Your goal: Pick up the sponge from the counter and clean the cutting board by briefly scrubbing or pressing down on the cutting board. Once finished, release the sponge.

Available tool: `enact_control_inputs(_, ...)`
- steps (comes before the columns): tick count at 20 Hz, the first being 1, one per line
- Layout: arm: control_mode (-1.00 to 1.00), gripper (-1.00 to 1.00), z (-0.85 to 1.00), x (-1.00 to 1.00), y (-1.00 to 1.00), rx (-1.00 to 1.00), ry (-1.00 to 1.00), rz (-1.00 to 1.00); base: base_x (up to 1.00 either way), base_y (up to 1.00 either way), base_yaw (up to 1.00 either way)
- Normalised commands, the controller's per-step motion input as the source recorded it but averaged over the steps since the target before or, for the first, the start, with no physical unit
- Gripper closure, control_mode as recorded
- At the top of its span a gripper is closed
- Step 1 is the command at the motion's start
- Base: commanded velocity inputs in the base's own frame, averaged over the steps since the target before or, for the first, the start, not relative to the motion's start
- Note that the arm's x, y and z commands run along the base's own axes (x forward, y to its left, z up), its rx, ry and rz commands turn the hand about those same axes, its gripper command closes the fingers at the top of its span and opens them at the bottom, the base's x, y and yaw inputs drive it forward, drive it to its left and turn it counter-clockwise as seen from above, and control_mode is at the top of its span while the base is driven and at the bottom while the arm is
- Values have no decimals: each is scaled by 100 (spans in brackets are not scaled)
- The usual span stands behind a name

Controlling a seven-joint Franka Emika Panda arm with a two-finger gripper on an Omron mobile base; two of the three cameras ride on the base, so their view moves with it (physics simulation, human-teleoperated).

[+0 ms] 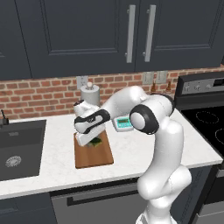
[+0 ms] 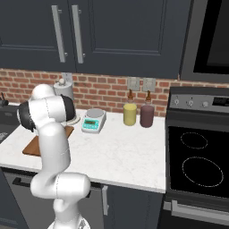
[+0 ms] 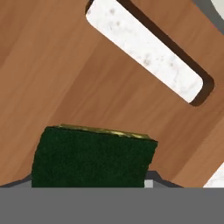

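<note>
While the gripper [image 1: 89, 141] hung low over the cutting board [image 1: 93, 154] on the counter [image 1: 131, 151], the sponge [image 3: 94, 159] sat against the wood near the slot handle [image 3: 146, 54]; whether the fingers clamped it could not be told. No writing was legible.

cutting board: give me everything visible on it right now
The cutting board is a brown wooden rectangle with visible grain, lying flat on the white counter between the sink and the scale. A narrow slot handle cuts through one short end, the counter showing through it in the hand view. The dark green sponge, a yellowish layer along one edge, sits over the board's surface under the hand, near the slot end. Whether the sponge presses on the wood can't be told.
</note>
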Motion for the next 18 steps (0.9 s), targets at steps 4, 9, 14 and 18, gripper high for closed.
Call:
enact_control_inputs(4, -100, 100, -2, 9, -25, 12, -21, -16, 0, 0, 0)
enact_control_inputs(9, -100, 100, 0, 24, -8, 16, -15, -13, 0, 0, 0)
enact_control_inputs(14, -100, 100, -16, 26, 0, 14, -18, -9, 0, 0, 0)
enact_control_inputs(18, -100, 100, -22, 27, 0, 11, -15, -9, 0, 0, 0)
